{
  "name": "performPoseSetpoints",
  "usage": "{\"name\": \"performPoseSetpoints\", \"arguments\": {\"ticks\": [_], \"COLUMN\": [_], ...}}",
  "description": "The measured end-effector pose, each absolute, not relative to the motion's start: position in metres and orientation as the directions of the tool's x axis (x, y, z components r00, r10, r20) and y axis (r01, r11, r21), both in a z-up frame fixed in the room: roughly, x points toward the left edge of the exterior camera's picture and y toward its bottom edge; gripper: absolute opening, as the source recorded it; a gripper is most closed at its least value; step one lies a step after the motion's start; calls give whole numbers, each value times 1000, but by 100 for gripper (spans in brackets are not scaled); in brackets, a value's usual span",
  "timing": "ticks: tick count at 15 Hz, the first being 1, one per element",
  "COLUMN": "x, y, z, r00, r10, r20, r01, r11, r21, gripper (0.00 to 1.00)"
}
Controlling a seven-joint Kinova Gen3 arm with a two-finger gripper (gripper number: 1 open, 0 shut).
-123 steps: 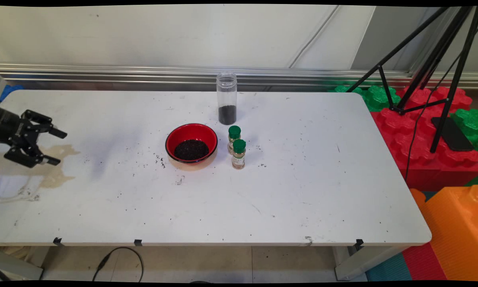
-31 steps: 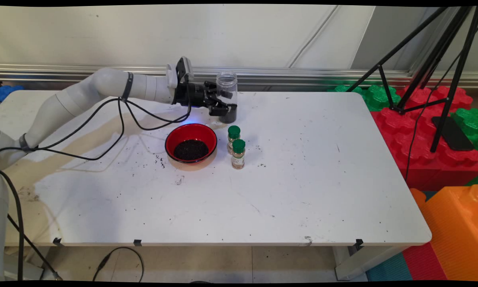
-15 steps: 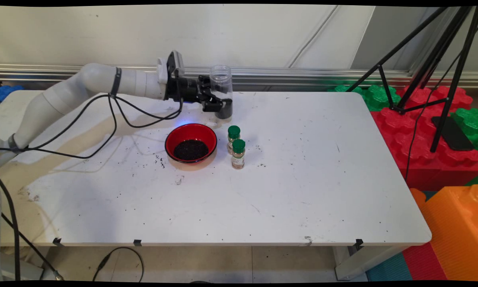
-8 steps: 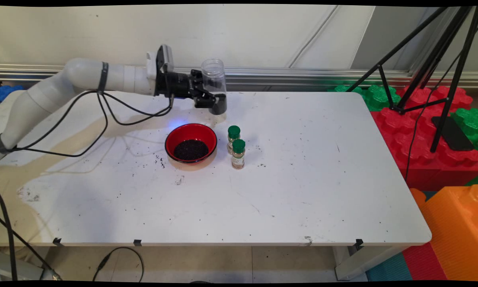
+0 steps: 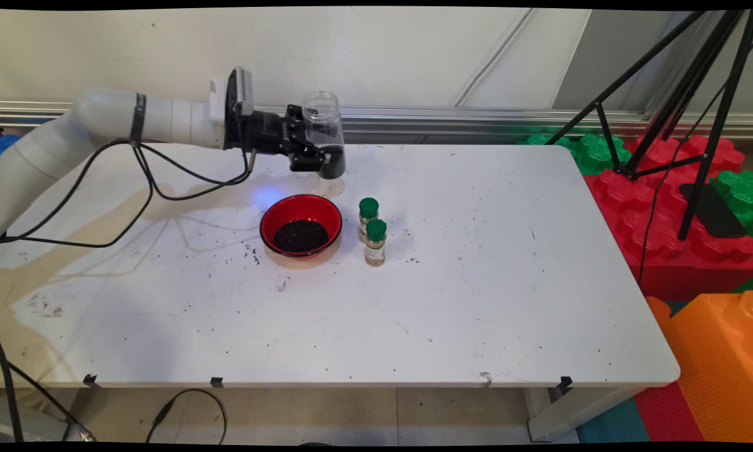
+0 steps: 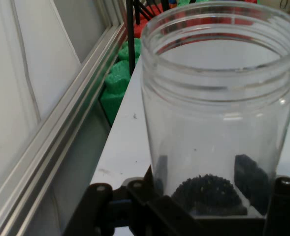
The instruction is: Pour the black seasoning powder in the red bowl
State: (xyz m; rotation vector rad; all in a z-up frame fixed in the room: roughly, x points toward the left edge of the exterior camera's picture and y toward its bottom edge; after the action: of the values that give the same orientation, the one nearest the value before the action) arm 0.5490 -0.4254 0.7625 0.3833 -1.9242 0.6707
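The white table holds a red bowl of dark grains near the middle. Two little green-capped bottles stand just beside it at 3 o'clock. The clear jar, with dark grains at its bottom, is squeezed tight in the gripper. A moment ago it stood on the table at 1 o'clock from the bowl. Now it hangs in the air at the bowl's 12 o'clock.

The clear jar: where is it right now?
In the main view the clear jar is held off the table in the gripper, up and behind the red bowl, slightly to its right.
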Motion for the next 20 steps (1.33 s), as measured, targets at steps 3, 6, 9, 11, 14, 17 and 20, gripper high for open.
{"name": "performPoseSetpoints", "arguments": {"ticks": [3, 6, 9, 11, 14, 17, 20], "x": [553, 558, 564, 568, 572, 574, 574], "y": [-419, -412, -406, -402, -396, -390, -386], "z": [765, 768, 768, 767, 765, 763, 761], "r00": [-454, -495, -544, -577, -629, -673, -711], "r10": [56, 97, 144, 176, 234, 296, 353], "r20": [889, 864, 827, 798, 742, 678, 608], "r01": [-524, -501, -474, -449, -393, -328, -258], "r11": [790, 780, 761, 748, 727, 702, 673], "r21": [-318, -375, -443, -490, -563, -632, -693], "gripper": [0, 0, 0, 0, 0, 0, 0]}}
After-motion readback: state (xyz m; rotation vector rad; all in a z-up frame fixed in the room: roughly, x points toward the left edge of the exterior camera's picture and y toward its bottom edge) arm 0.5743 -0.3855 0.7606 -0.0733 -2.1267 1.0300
